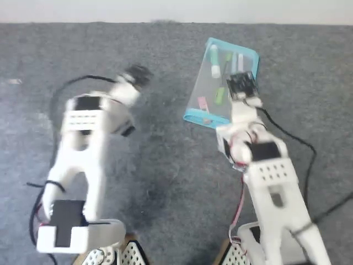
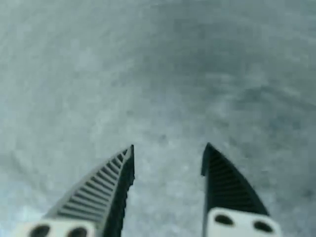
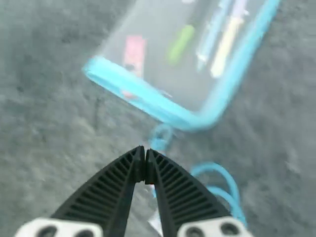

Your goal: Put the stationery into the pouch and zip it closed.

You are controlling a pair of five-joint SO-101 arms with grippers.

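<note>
The clear pouch (image 1: 212, 83) with cyan trim lies at the back of the grey mat, holding pens (image 1: 227, 61), a pink eraser (image 1: 202, 103) and a green piece (image 1: 219, 95). My right arm (image 1: 244, 88) hangs over the pouch's right edge. In the right wrist view my right gripper (image 3: 145, 152) is shut, with the cyan zipper pull loop (image 3: 161, 135) coming out at its tips just short of the pouch's trim (image 3: 163, 112). My left gripper (image 2: 168, 150) stands open over bare mat, well to the left of the pouch (image 1: 137, 74).
A cyan cord loop (image 3: 223, 186) lies on the mat beside my right fingers. Black cables (image 1: 292, 138) trail off both arms. The grey mat (image 1: 165, 165) stretches between the two arm bases.
</note>
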